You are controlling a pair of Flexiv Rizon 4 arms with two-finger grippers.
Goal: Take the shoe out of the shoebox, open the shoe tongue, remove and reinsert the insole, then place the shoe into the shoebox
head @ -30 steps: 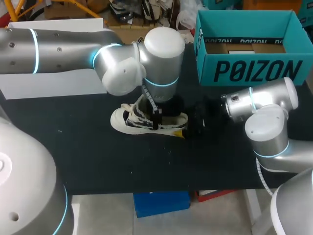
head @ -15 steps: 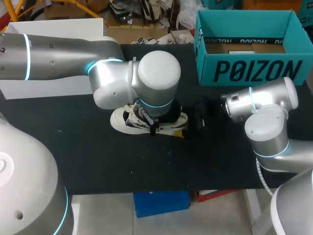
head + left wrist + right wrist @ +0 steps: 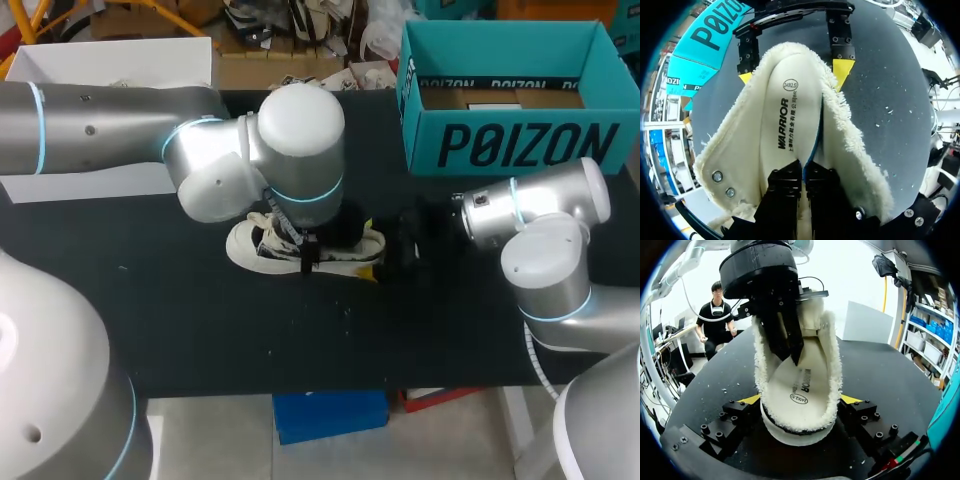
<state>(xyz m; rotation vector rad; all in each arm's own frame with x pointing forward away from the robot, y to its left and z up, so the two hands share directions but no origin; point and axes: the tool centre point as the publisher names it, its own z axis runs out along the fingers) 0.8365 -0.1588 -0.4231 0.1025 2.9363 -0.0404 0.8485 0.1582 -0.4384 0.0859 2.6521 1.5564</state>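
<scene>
Your right gripper [image 3: 801, 400] clamps the shoe's [image 3: 245, 246] heel on the table [image 3: 200, 330], apart from the box [image 3: 510, 145]. That likely steadies it so your left gripper [image 3: 804, 169], pinched shut on the insole [image 3: 790, 115], can lift it out.

Part of shoe [image 3: 243, 246] under left arm [image 3: 300, 130]

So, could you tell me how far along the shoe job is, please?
Done: the shoe is out of the shoebox, on the table. In hand: the right gripper clamps its heel, the left gripper pinches the insole inside. Left: finishing the insole step, then boxing the shoe.
</scene>
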